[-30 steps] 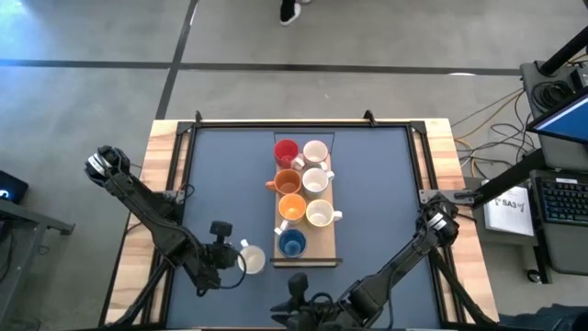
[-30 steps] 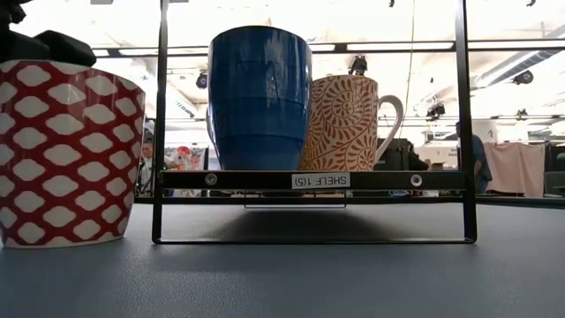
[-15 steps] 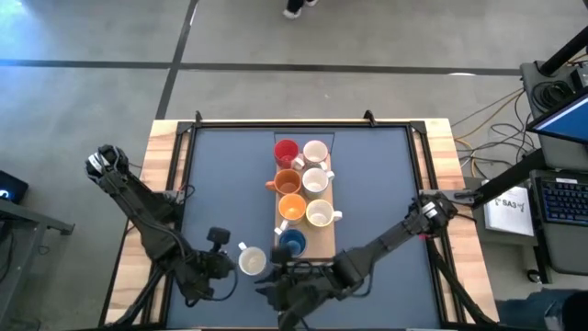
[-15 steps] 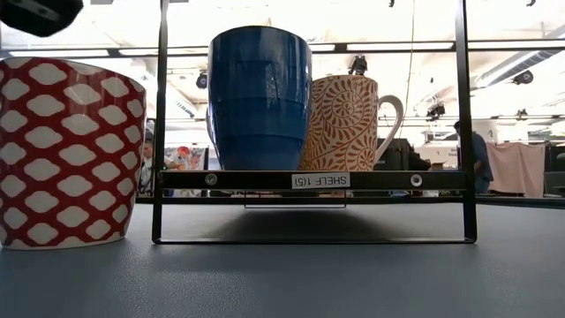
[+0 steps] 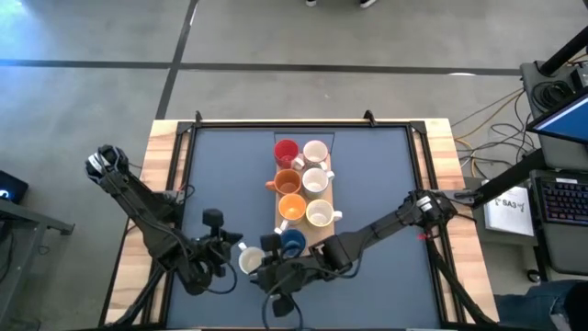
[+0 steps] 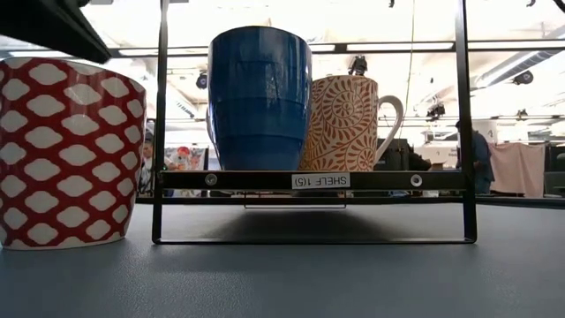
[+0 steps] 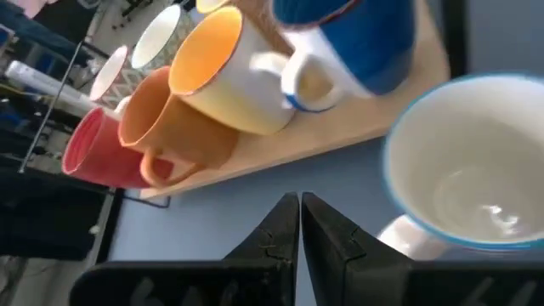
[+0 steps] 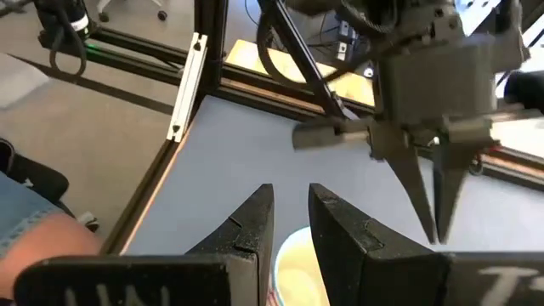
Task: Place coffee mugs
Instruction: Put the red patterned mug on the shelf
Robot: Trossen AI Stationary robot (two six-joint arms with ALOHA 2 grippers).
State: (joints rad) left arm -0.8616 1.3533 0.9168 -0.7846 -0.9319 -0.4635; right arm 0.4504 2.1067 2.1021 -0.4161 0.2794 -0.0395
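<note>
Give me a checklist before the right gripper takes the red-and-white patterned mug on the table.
1. Red-and-white patterned ceramic mug stands upright: ok.
2. Right gripper over its rim, fingers apart: ok.
3. Mug wall between those fingers: not yet.
4. Left gripper, shut, clear of the mug: not ok, very close.
5. Free spot on the wooden shelf board beside the blue ceramic mug: ok.

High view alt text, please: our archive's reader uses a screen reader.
Seven coffee mugs stand in two rows on a wooden shelf board mid-table, while a white mug sits on the blue table beside it. The right pincer and the shut left pincer flank that mug.
</note>
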